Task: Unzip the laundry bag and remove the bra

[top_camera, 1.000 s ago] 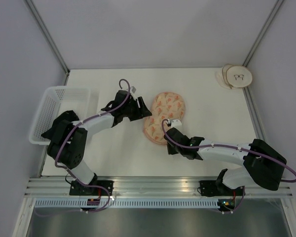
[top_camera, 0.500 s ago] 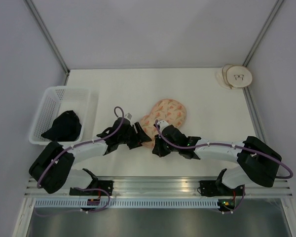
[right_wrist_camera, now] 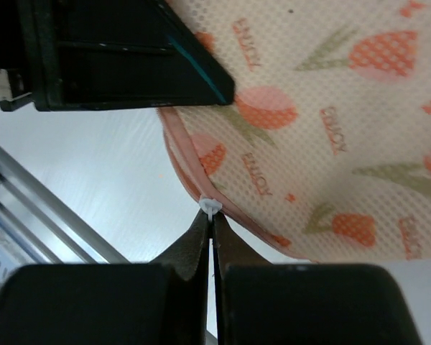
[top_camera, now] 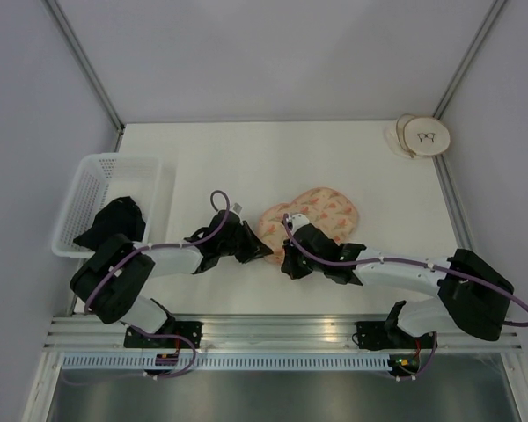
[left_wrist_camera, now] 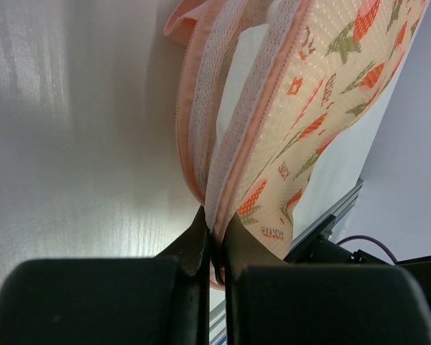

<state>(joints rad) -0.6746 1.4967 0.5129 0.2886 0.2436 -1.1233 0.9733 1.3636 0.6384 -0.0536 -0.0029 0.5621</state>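
Top view: laundry bag lies mid-surface, slanted, one lobe far-right and the other near-left. Both claws meet at its near-left end. Left claw comes in from the left, right claw from the right, the two just beside each other. There is bare room far of the bag and to its right. The near edge w/ metal rail is close behind the claws. White lattice basket sits at the left edge w/ black cloth in it, well apart from the bag. Round white item is in the far-right corner, also well apart.

Left wrist: left claw is clenched on the bag's pink-trimmed edge, w/ fabric pinched between the fingertips. The bag stands up off the surface here, its seam gaping a little above the grip.

Right wrist: right claw is clenched, tips nipping the small white zip pull at the bag's pink rim. The left claw's black body crowds in just beside, upper left. Bare surface and the rail lie to the left.
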